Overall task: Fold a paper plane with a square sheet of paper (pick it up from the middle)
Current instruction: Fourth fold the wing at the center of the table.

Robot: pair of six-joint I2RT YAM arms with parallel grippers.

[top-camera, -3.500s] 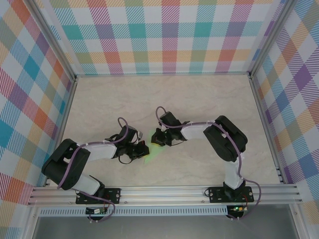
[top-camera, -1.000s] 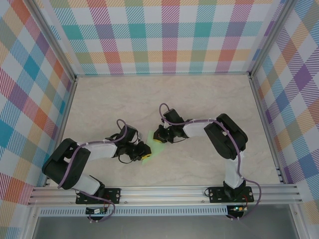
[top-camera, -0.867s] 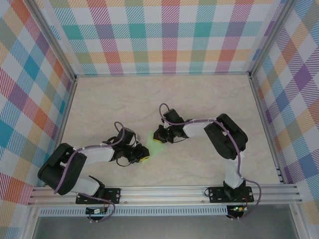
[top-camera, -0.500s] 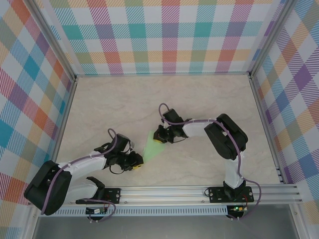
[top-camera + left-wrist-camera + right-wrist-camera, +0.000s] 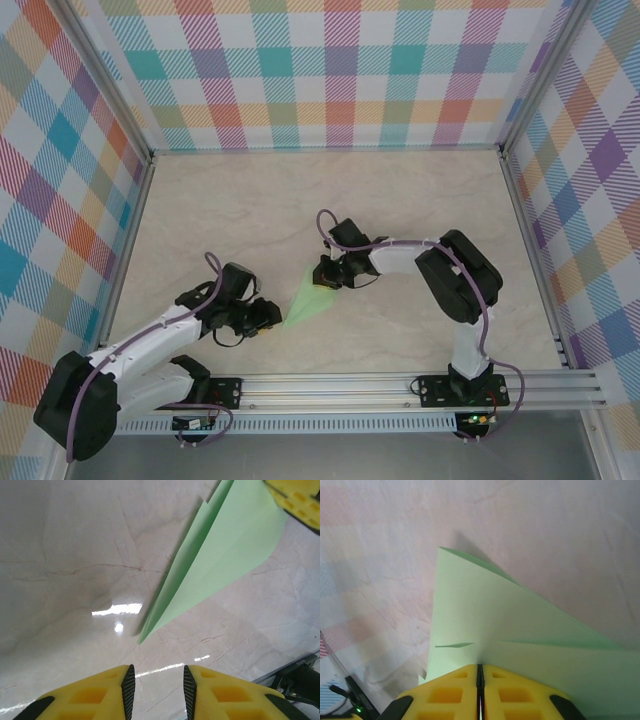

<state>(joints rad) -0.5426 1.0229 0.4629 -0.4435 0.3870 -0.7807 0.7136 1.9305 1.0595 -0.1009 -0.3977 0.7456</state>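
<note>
Pinching the wide tail of the paper plane (image 5: pixel 309 304) at the middle of the surface (image 5: pixel 400 200), right pincer (image 5: pixel 322 282) is clenched, likely to steady the folds | slim tip points near-left | left pincer (image 5: pixel 267 318) sits just beside that tip, parted, grasping nothing.

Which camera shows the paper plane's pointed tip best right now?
Left wrist: the paper plane tapers to its tip, unobstructed against the table. Top external shows it whole but small; right wrist shows its wide end pinched in the right gripper.
</note>
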